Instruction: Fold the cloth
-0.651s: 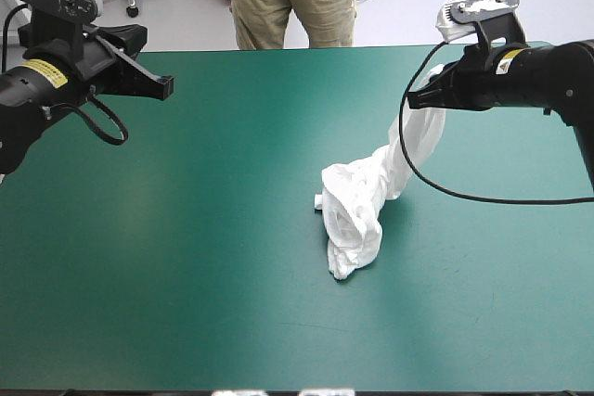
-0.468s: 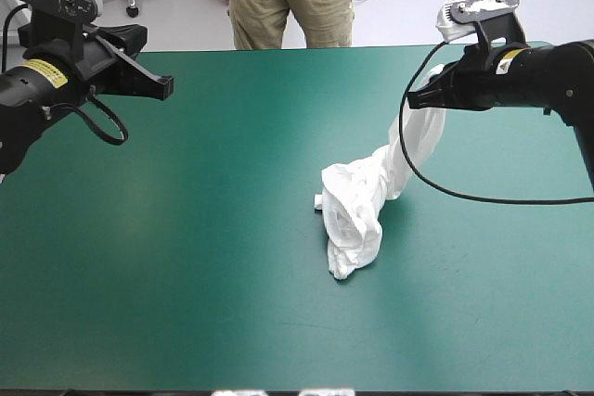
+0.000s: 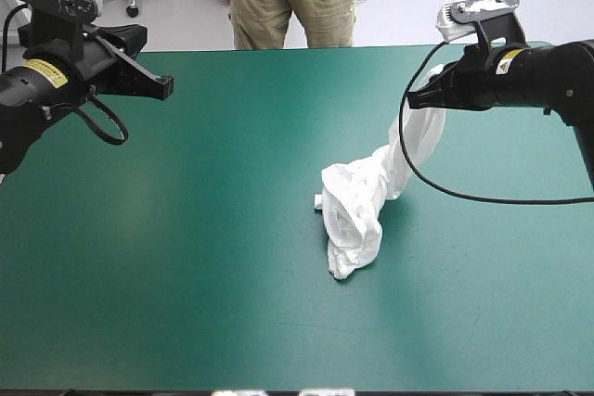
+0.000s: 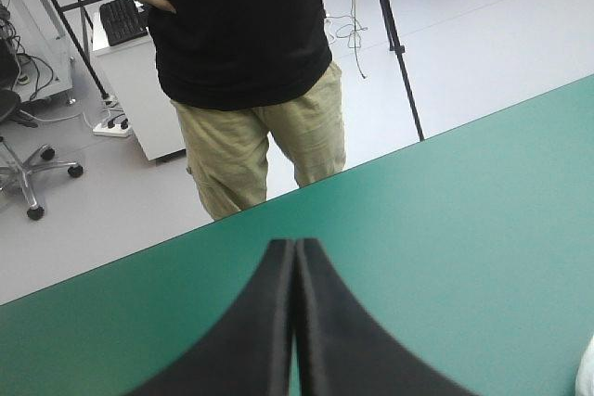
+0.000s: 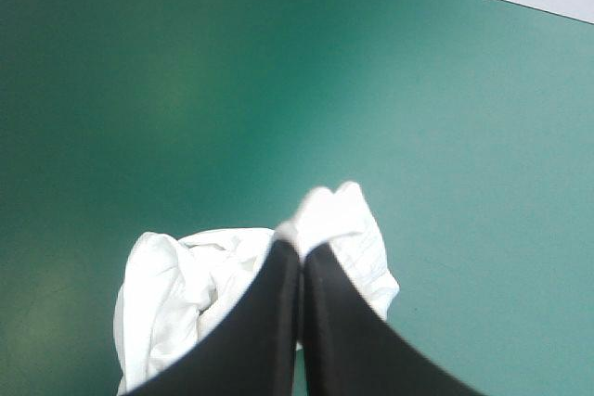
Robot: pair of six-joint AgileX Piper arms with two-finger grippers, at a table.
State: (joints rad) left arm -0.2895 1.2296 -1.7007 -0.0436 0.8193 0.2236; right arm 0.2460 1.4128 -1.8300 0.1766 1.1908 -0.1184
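The white T-shirt point(image 3: 357, 206) lies as a crumpled heap near the middle of the teal-green table, with one end drawn up in a twisted strand toward the far right. My right gripper point(image 3: 415, 99) is raised there and shut on the T-shirt; in the right wrist view a white fold point(image 5: 329, 215) pokes out past its black fingers point(image 5: 278, 322), the rest hanging below. My left gripper point(image 3: 167, 88) hovers high over the far left of the table, shut and empty, its fingers point(image 4: 274, 322) meeting in a pointed arch.
Bare teal-green cover point(image 3: 186, 257) surrounds the heap on the left and near sides. The table's far edge point(image 4: 390, 150) runs ahead of my left gripper.
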